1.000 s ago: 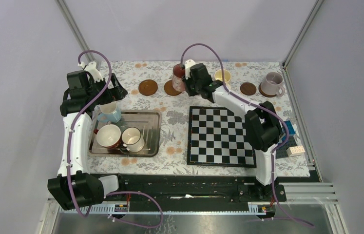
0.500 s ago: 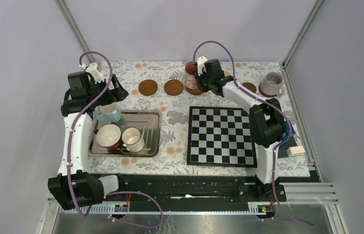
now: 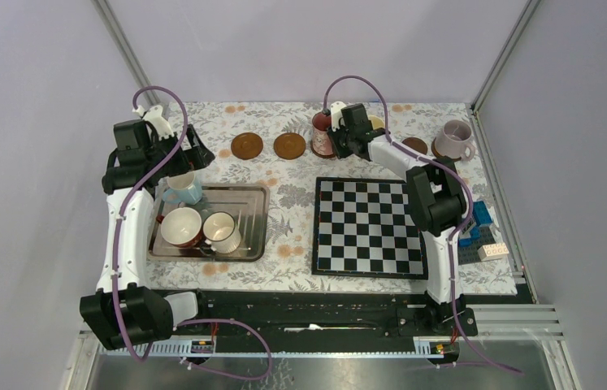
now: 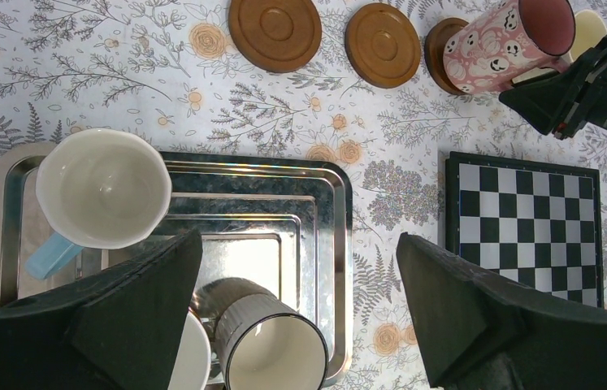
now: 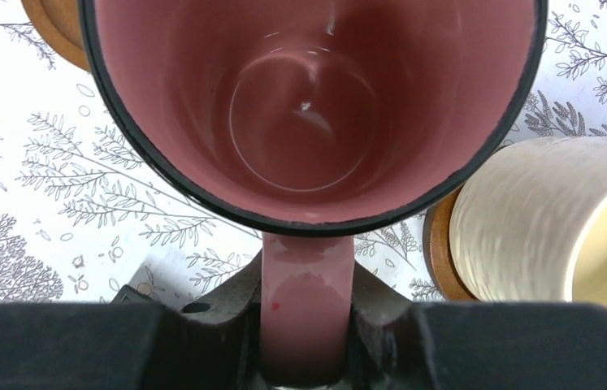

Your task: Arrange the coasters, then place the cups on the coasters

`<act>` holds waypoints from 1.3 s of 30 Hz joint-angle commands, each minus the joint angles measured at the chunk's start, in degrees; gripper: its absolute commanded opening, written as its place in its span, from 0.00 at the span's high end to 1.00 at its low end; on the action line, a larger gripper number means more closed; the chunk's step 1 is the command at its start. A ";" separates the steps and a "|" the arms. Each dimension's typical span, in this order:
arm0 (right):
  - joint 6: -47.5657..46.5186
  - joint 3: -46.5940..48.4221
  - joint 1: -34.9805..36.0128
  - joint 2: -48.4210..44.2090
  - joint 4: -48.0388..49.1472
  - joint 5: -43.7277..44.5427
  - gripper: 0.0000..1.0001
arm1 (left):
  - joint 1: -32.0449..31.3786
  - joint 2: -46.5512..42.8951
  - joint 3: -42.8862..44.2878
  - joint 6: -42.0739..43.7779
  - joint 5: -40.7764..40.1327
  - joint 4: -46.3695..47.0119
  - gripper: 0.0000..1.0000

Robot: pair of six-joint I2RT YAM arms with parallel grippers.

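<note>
Pink mug, handle clamped in the right hand, tilted over a coaster at the far edge of the worktop and probably needed levelling and centring before release; left hand spread apart.

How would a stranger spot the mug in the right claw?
Go to the table's far edge, beyond the chessboard. Right of two bare coasters is the pink mug, its handle in the right claw. Only it has white cartoon faces; the cream mug beside it has none.
</note>
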 commanded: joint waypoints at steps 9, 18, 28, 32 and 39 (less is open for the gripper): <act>-0.78 5.85 -0.91 1.28 11.68 0.53 1.00 | 0.35 -0.57 -0.45 0.70 0.55 2.80 0.01; -1.99 3.38 -1.09 1.01 13.41 0.32 1.00 | 0.31 -0.42 -0.46 0.75 0.04 2.80 0.01; -2.19 1.79 -1.25 0.79 13.81 0.76 1.00 | 0.33 -0.52 -0.54 0.62 -0.03 2.80 0.01; -2.14 1.07 -1.36 0.56 13.89 0.95 1.00 | 0.35 -0.46 -0.37 0.53 0.03 2.80 0.01; -2.01 1.11 -1.44 1.17 13.58 1.89 0.89 | 0.33 -0.37 -0.28 0.57 0.06 2.80 0.01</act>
